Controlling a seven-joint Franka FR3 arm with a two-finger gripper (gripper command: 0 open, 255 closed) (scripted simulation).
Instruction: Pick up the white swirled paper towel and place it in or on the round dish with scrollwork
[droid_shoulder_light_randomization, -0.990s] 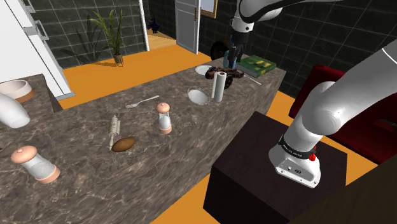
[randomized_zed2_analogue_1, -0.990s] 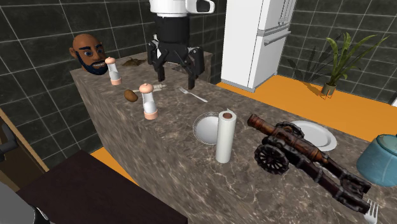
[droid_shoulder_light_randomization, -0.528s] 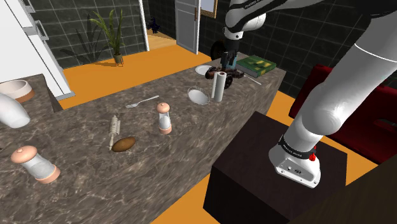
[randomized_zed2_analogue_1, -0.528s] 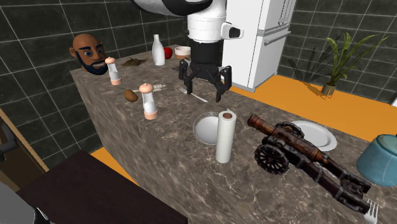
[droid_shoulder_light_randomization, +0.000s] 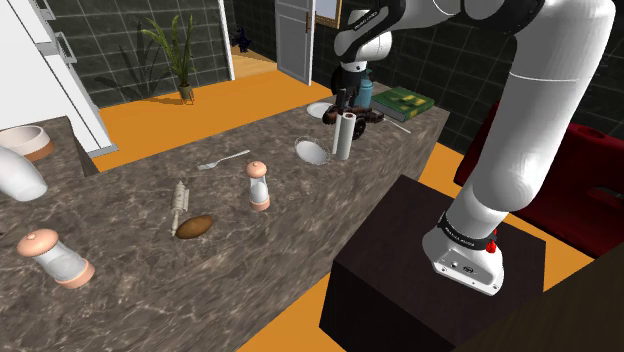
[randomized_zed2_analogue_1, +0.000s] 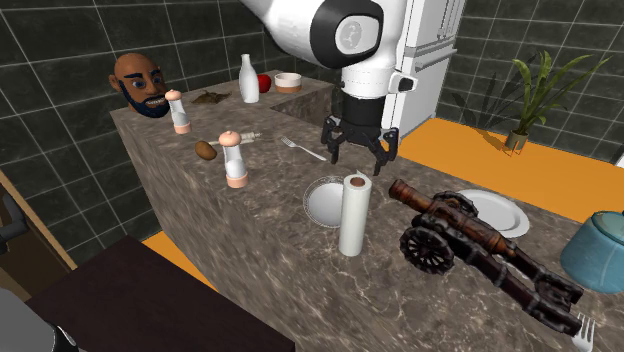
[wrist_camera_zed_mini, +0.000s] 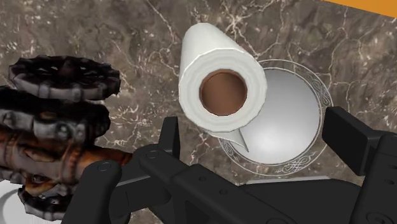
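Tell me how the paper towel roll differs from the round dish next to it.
The paper towel roll stands upright and tall; the round dish lies flat and low. The roll shows a brown core; the dish has a scrollwork rim. Both are pale and round, on the counter.

So the paper towel roll (wrist_camera_zed_mini: 222, 89) is plain white with a brown core, and the round dish (wrist_camera_zed_mini: 286, 124) is pale grey-white with a thin scrollwork line running round its rim. The table (wrist_camera_zed_mini: 95, 32) is dark brown-grey marble with pale veins. The little cannon (wrist_camera_zed_mini: 57, 121) is rusty brown and black, the hand (randomized_zed2_analogue_1: 358, 152) is all black, and the floor (droid_shoulder_light_randomization: 250, 85) is bright orange.
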